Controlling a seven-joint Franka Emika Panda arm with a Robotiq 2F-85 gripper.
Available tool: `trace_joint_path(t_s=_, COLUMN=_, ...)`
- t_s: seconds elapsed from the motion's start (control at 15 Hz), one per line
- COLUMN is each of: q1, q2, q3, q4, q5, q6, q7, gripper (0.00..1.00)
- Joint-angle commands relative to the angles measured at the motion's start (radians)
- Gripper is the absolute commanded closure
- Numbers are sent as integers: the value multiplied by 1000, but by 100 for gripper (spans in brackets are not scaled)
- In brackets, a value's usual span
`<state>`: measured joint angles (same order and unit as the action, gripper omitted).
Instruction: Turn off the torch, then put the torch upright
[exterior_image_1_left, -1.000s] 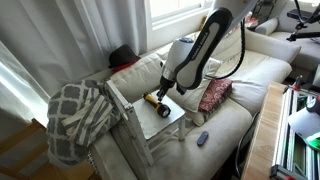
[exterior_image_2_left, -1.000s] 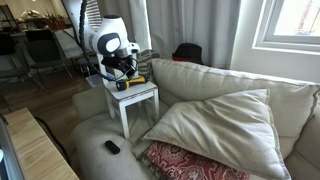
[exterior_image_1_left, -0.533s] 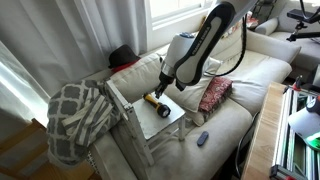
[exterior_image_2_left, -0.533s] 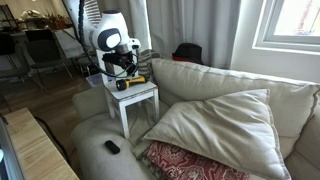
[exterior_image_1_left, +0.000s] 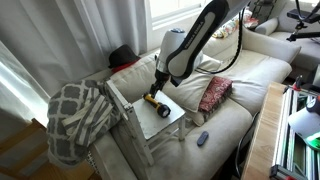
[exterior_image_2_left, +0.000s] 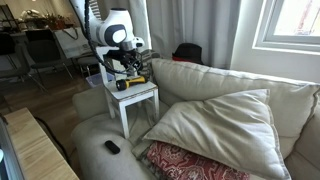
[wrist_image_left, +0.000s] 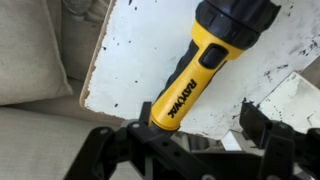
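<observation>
The torch (wrist_image_left: 200, 55) has a yellow body and a black head, and it lies on its side on the small white chair (wrist_image_left: 130, 50). Both exterior views show the torch (exterior_image_1_left: 157, 103) (exterior_image_2_left: 130, 83) lying flat near the chair's edge. My gripper (wrist_image_left: 200, 125) hangs just above the torch's tail end, open, with nothing between its fingers. One finger (wrist_image_left: 148, 112) stands beside the tail and the other finger (wrist_image_left: 258, 122) is well off to the side. In the exterior views the gripper (exterior_image_1_left: 162, 86) (exterior_image_2_left: 128, 68) hovers a little above the torch. Whether the torch is lit I cannot tell.
The white chair (exterior_image_1_left: 180, 115) stands on a beige sofa (exterior_image_2_left: 200, 85). A grey patterned blanket (exterior_image_1_left: 78, 115) lies beside it. A red patterned cushion (exterior_image_1_left: 214, 93) and a dark remote (exterior_image_1_left: 202, 138) (exterior_image_2_left: 112, 147) lie on the seat. A large beige cushion (exterior_image_2_left: 215, 125) leans nearby.
The gripper has risen off the torch and gone from shut to open. The torch still lies flat in the same spot.
</observation>
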<state>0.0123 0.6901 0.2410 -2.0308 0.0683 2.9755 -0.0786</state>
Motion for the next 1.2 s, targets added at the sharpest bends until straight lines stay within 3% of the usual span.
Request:
trace_joint_path(t_s=0.0, q1=41, q2=72, q3=-31, q4=99, q5=-11, q6=-50, q7=16, gripper=0)
trace_joint_path(t_s=0.27, q1=105, q2=140, q3=-106, q4=180, q5=-23, q6=-33, q7=50, gripper=0)
trace_joint_path(t_s=0.53, q1=129, q2=197, q3=-133, q4=240, q5=-22, q6=-35, q7=61, gripper=0)
trace_joint_path(t_s=0.8, q1=125, q2=245, q3=-117, q4=290, q5=-15, q6=-31, q7=53, gripper=0)
trace_joint_path(t_s=0.93, q1=125, q2=265, q3=-113, q4=313, q5=-22, q6=-20, q7=40, gripper=11)
trace_joint_path(t_s=1.07, q1=133, q2=281, q3=-121, q4=335, q5=-23, q6=-31, q7=46, gripper=3)
trace_joint_path(t_s=1.13, q1=133, q2=289, q3=-119, q4=345, q5=-25, q6=-29, q7=41, gripper=4)
